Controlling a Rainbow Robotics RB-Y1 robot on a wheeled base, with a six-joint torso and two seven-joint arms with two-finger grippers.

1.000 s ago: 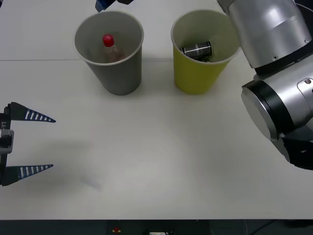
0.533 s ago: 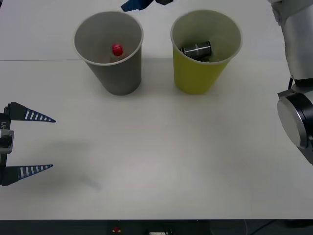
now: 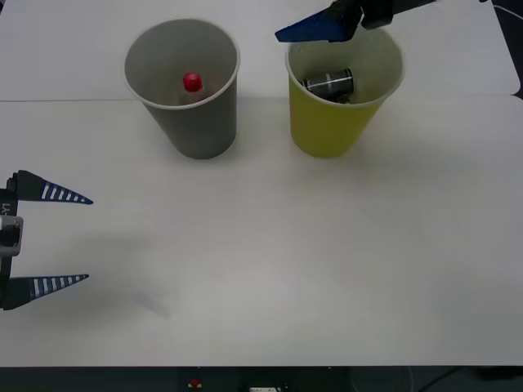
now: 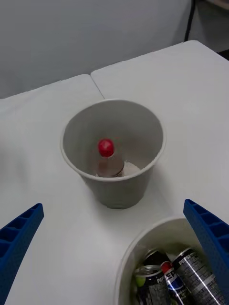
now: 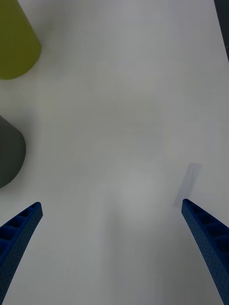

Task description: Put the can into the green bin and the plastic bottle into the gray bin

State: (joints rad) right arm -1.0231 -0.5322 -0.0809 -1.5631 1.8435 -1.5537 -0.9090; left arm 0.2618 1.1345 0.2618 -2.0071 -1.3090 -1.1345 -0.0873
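Note:
The gray bin [image 3: 192, 131] stands at the back left with the plastic bottle [image 3: 192, 82] upright inside it, red cap up. To its right, the green bin [image 3: 331, 126] holds the can [image 3: 328, 82] lying on its side. My right gripper [image 3: 327, 24] hovers open and empty over the green bin's far rim. Its wrist view looks down on the gray bin [image 4: 119, 190], the bottle [image 4: 107, 155], the green bin's rim [image 4: 131, 252] and the can [image 4: 193, 279] beside a second, blue-labelled can. My left gripper [image 3: 69, 238] rests open at the table's left edge.
The white table [image 3: 278, 245] spreads wide in front of both bins. A faint strip of tape [image 3: 151, 305] lies near the front left, seen as tape [image 5: 190, 183] in the left wrist view with the green bin [image 5: 14, 43] and gray bin [image 5: 8, 157] beyond.
My right arm has swung rightward from above the gray bin to above the green bin, its elbow leaving the view. The bottle has settled lower in the gray bin.

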